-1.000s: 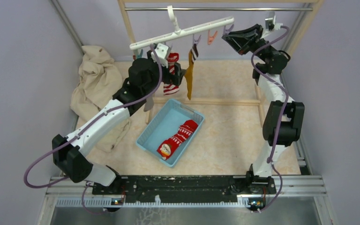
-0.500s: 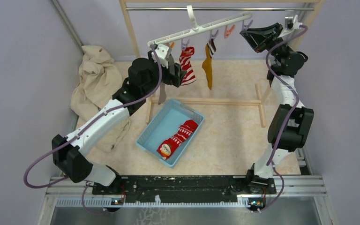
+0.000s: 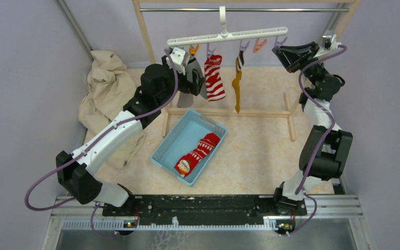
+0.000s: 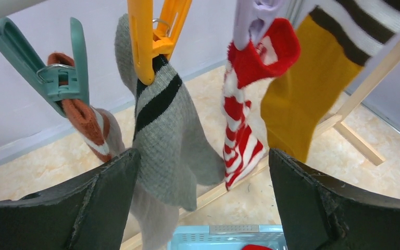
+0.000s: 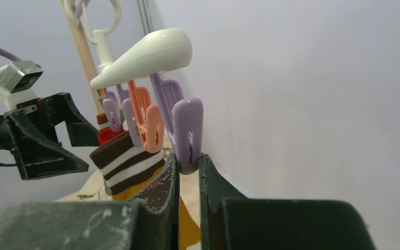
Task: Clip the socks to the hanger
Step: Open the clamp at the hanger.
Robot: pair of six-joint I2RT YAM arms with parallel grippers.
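The white hanger (image 3: 239,35) hangs level from the rail by its hook. The mustard-yellow sock (image 3: 237,86) hangs from one of its purple pegs; it also shows in the left wrist view (image 4: 302,104). The red patterned sock (image 3: 198,152) lies in the blue tray (image 3: 169,143). My left gripper (image 3: 195,78) is open and empty, among the hung socks (image 4: 203,208). My right gripper (image 3: 277,52) is shut on the purple end peg (image 5: 187,130) at the hanger's right end (image 5: 189,161).
A grey sock (image 4: 161,125) on an orange peg, a red-and-white striped sock (image 4: 242,120) and a rust sock (image 4: 80,114) on a teal peg also hang there. The wooden rack's base bar (image 3: 229,112) crosses behind the tray. A beige cloth (image 3: 107,88) lies back left.
The hanger has slid right along the rail and levelled out, with my right gripper moving right on its end peg. The hung socks swung right. My left gripper stays open near them.
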